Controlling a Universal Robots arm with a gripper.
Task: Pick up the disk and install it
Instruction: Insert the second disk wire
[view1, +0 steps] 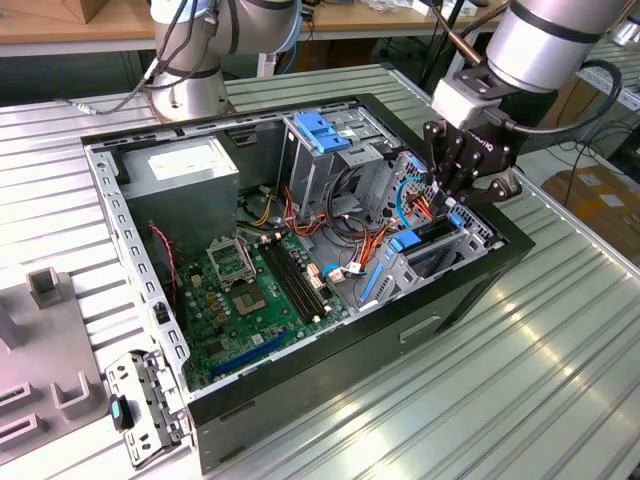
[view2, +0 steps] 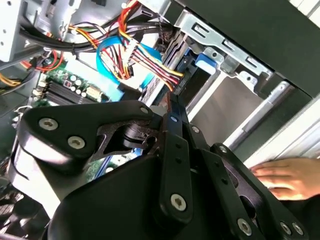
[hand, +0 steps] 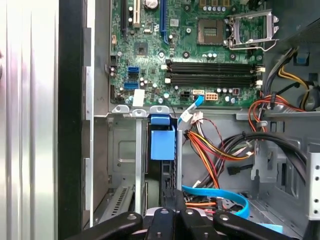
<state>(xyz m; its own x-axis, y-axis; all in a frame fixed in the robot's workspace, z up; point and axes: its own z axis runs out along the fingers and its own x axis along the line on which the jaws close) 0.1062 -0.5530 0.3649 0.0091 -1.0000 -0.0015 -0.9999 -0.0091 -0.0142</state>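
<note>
Gripper above drive bay, fingers drawn together, grasp contents not discernible | disk seated edgewise in bay | cable bundle beside gripper | hand resting outside case

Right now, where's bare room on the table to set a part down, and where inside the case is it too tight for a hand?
Free: the ribbed table in front of the computer case. Crowded: the drive bay under the tool, packed with cables. The grey fixture takes the exterior view's left edge.
</note>
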